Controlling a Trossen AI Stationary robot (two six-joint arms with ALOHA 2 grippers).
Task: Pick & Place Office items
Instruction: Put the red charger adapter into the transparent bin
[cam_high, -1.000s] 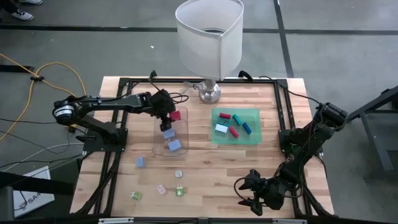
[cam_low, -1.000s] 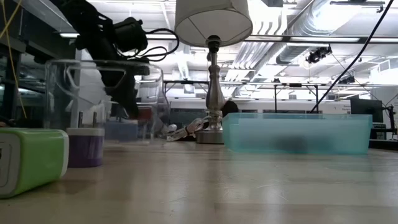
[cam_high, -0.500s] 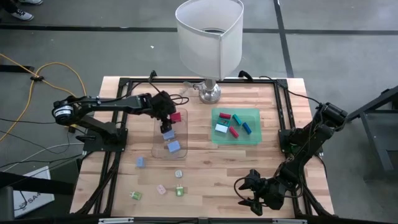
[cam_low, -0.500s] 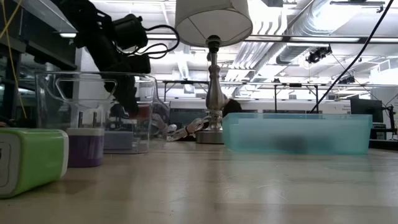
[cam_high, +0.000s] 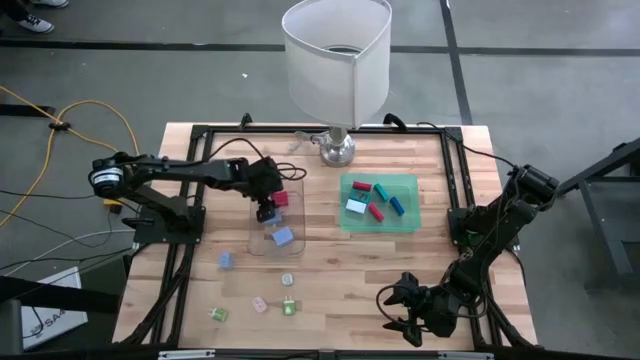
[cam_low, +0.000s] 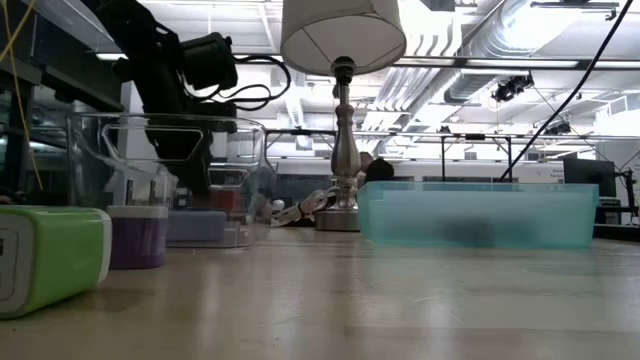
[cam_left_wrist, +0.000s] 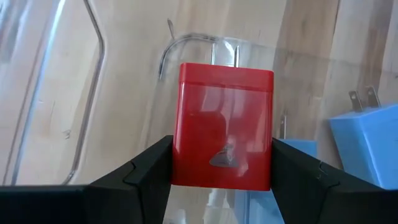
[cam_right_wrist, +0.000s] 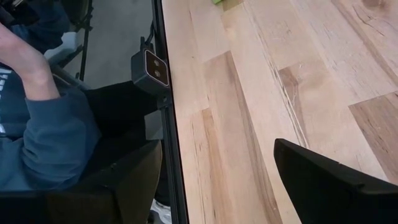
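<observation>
My left gripper (cam_high: 268, 207) is shut on a red block (cam_left_wrist: 225, 135) with two metal prongs at its far end, over the clear plastic tray (cam_high: 252, 238) at centre left. The red block (cam_high: 282, 198) hangs near the tray's far half. Blue blocks (cam_high: 283, 236) lie in the tray's near half. Several small pieces, among them a pale blue one (cam_high: 226, 260) and a green one (cam_high: 218, 314), lie loose on the wood nearer the front. The green tray (cam_high: 408, 222) holds red, teal and blue pieces. My right gripper (cam_high: 400, 310) waits open at the near right corner. My left gripper pinches the red block's two opposite side faces (cam_left_wrist: 180, 163) between its two fingers (cam_left_wrist: 146, 171), at the end away from the prongs. The fingers slant down from the table's left side. In the low view the block (cam_low: 226, 196) sits inside the tray's walls, above its floor.
A lamp with a white shade (cam_high: 336, 60) stands at the far middle, its metal base (cam_high: 337, 150) just beyond both trays. A black frame (cam_high: 200, 130) rims the table. Beyond the near edge a person in a blue sleeve (cam_right_wrist: 43, 124) sits.
My left gripper has swung a little toward the table's near edge, carrying the red block over the clear tray; its hold has stayed the same.
</observation>
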